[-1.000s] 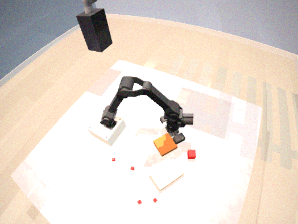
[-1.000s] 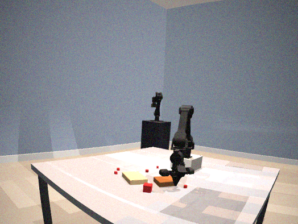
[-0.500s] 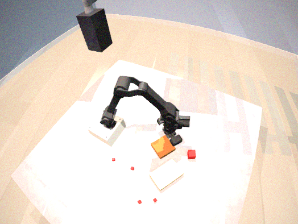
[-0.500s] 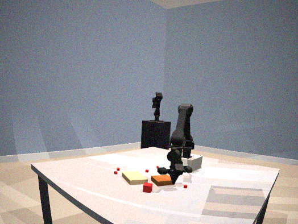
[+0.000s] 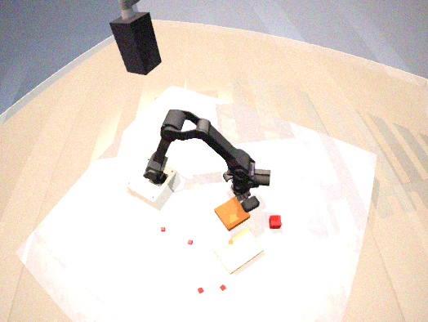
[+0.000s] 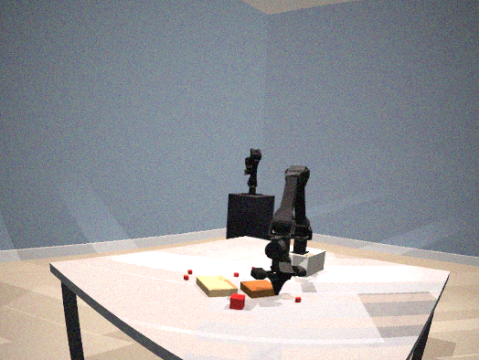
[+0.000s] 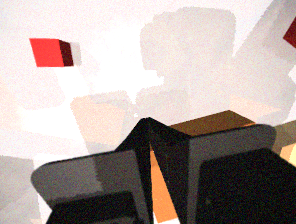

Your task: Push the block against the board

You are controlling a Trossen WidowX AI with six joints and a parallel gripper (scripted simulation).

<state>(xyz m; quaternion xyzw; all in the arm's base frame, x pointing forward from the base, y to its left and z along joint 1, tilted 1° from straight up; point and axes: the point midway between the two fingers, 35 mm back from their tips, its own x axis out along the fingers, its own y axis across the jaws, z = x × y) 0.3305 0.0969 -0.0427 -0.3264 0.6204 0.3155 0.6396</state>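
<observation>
Standing with the gripper [image 5: 245, 199] [image 6: 277, 292] [image 7: 145, 122] low at the orange block [image 5: 230, 214] [image 6: 257, 289] [image 7: 215, 124], fingers together and nothing between, apparently to serve as one blunt pusher rather than to grasp. Lying flat on the table [image 5: 122, 253] [image 6: 347, 292] with the block, both fit for sliding without a lift. Placed at the block's end away from the board [image 5: 238, 253] [image 6: 215, 284] [image 7: 291, 152], probably so as to drive it across the gap; hard to tell whether touching yet. Still to be closed: that gap, with block and board near but apart, facing sides roughly parallel. Probably best to push low and slowly, near the middle of the far side, since pressing close to a corner could spin the block and spoil the even edge. Worth watching, too: the red cube [image 5: 275, 221] [image 6: 237, 301], off to one side of both parts, seemingly outside the short path but open to a knock from a wide swing. Then, after contact and a lined-up edge, to back away. As for brands, labels or writing: none readable on block, board or arm [image 5: 220, 143] [image 6: 287, 201].
</observation>
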